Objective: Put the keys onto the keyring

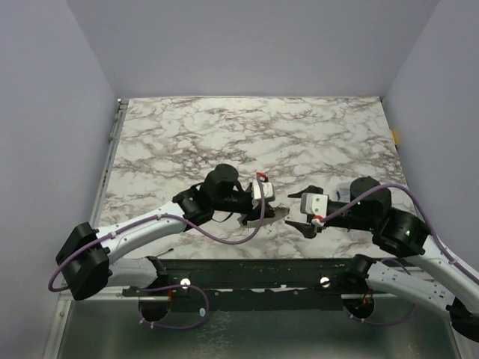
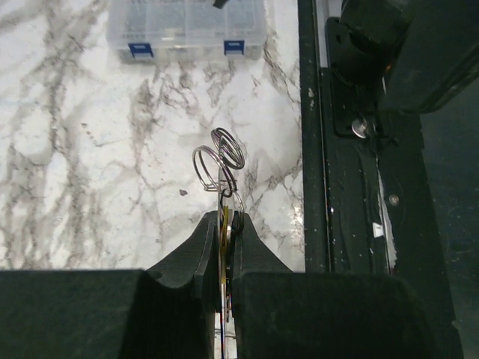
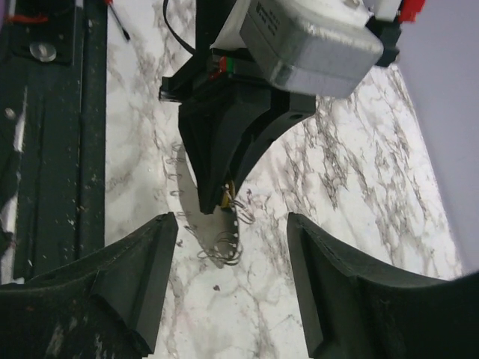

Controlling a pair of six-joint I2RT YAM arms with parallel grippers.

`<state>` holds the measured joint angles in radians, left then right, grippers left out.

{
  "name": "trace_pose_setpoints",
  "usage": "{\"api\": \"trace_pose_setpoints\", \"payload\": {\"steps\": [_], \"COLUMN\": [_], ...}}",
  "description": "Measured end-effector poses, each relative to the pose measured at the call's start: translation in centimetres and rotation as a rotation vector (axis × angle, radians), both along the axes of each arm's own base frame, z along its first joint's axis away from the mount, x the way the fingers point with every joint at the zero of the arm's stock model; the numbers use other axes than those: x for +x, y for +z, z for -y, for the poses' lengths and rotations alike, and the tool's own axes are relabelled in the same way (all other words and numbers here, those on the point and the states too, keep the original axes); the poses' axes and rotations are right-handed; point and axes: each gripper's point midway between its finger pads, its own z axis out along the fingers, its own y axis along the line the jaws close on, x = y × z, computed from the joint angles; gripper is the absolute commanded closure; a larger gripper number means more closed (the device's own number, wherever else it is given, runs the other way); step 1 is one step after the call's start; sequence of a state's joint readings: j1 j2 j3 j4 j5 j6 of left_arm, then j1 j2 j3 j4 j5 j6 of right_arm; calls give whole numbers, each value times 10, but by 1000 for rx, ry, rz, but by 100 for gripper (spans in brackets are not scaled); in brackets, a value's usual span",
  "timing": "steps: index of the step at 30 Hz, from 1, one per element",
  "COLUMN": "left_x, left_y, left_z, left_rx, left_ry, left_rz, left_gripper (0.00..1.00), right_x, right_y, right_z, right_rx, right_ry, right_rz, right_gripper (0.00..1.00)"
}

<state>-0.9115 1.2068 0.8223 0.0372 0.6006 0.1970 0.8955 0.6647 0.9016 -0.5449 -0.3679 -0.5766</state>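
a: what is shown at the left pincer (image 2: 224, 224)?

b: its two black jaws are seen clenched on a small key with a yellow-orange head (image 2: 224, 221), which is gripped edge-on between the fingertips in the left wrist view. thin grey wire rings (image 2: 218, 161) are seen standing just past the fingertips, at the key's far end; two loops are overlapped there, above the white marble-patterned surface (image 2: 90, 164). whether the key is already threaded onto a loop cannot be told.

a: and the right pincer (image 3: 228, 247)?

b: it is shown released, its two dark fingers (image 3: 142, 262) spread wide apart with nothing between them. in the right wrist view the left pincer's tip is framed in that gap, and the wire loops are seen faintly below the tip, just over the surface.

a: how are the two arms placed from above?

b: in the top view the left pincer (image 1: 262, 213) and the right pincer (image 1: 296, 218) are faced toward one another near the front middle of the surface, close but apart. the key and rings are too small there to be made out clearly.

a: is anything else depicted?

b: a clear plastic compartment box with blue latches (image 2: 185, 26) is seen at the upper edge of the left wrist view, well apart from the rings. a black mounting rail (image 2: 352, 149) is shown along the surface's edge.
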Motion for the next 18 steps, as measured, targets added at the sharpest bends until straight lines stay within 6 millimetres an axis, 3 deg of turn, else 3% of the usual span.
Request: {"api": "trace_pose_setpoints", "payload": {"steps": [5,10,18], "left_x": [-14,-28,-39], "left_y": [-26,-30,-37], "left_z": [6,9,10], "left_rx": [74,90,116], "left_ry": [-48,-89,-122], "left_rz": [-37,-34,-39], "left_gripper": [100,100,100], "right_x": [3,1,-4], "right_y": [-16,-22,-37], "right_z": [4,8,9], "right_rx": [-99,-138,-171], "right_ry": [29,51,84], "right_rz": [41,73,53], "right_gripper": [42,49,51]}}
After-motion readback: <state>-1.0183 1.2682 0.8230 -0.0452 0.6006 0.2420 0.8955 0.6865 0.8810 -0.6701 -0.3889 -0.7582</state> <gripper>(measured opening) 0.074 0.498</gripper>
